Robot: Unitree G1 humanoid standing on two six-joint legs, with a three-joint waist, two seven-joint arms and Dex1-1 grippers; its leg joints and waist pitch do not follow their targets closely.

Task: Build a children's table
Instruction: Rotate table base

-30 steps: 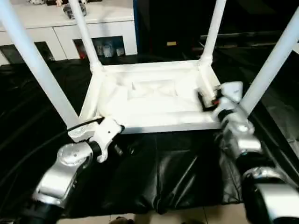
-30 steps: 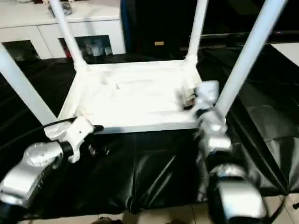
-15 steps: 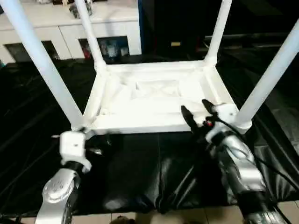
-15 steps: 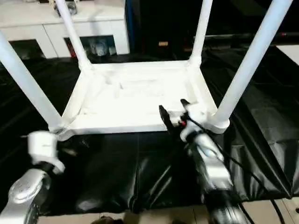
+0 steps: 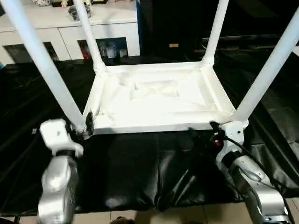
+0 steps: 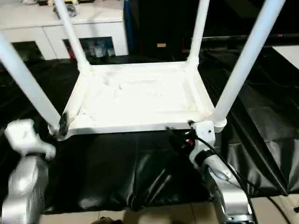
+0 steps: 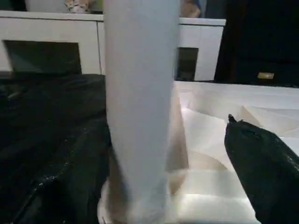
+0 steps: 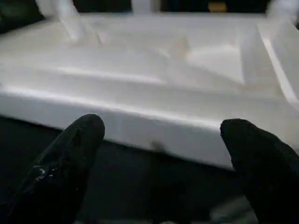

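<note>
Nearest, the right end effector hovers spread wide and empty, just short of the near rim of the upside-down white plastic rectangular tabletop, which lies on a black sheet. The left end effector, equally wide, straddles the near-left white tapered tube leg. All four legs stand socketed. Judged next: grip low, by the socket, and test seating before flipping. Beyond stands a white cabinet.

One tabletop, four legs

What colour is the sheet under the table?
Black and glossy. The sheet shows best in the left eye view, beneath the white table.
</note>
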